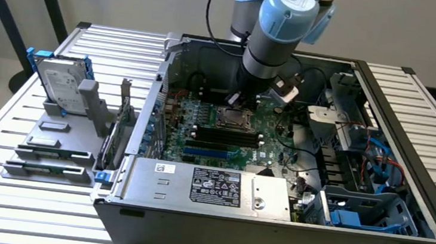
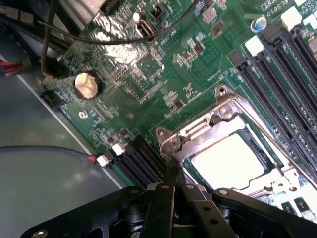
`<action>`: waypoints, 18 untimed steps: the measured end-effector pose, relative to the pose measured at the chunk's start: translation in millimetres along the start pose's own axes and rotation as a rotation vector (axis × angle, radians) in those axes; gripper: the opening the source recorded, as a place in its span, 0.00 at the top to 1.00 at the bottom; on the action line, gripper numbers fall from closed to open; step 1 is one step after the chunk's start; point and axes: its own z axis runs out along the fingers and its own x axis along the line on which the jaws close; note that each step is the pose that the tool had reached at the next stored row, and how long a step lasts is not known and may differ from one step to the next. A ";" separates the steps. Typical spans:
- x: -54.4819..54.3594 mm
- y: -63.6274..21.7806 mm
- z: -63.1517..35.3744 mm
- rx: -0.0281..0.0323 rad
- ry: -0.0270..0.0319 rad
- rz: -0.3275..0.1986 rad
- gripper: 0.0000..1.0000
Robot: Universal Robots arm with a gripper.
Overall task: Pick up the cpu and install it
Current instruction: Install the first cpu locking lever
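1. One gripper (image 2: 173, 183), fingers closed together and holding nothing, hovers at the socket's (image 2: 218, 144) metal frame corner.
2. The cpu (image 2: 230, 161) lies seated inside that socket on the motherboard (image 2: 148, 74).

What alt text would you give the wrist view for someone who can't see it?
A shiny square cpu sits inside its metal socket frame on a green motherboard, with the robot's shut black gripper just at the frame's corner. A round coin battery and black memory slots lie nearby.
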 end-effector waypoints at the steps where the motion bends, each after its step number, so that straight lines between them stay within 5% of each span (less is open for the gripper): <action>1: 0.8 0.9 0.0 0.0002 -0.0001 0.000 0.89; 18: -1.2 4.5 -14.4 0.0053 -0.0045 0.000 0.89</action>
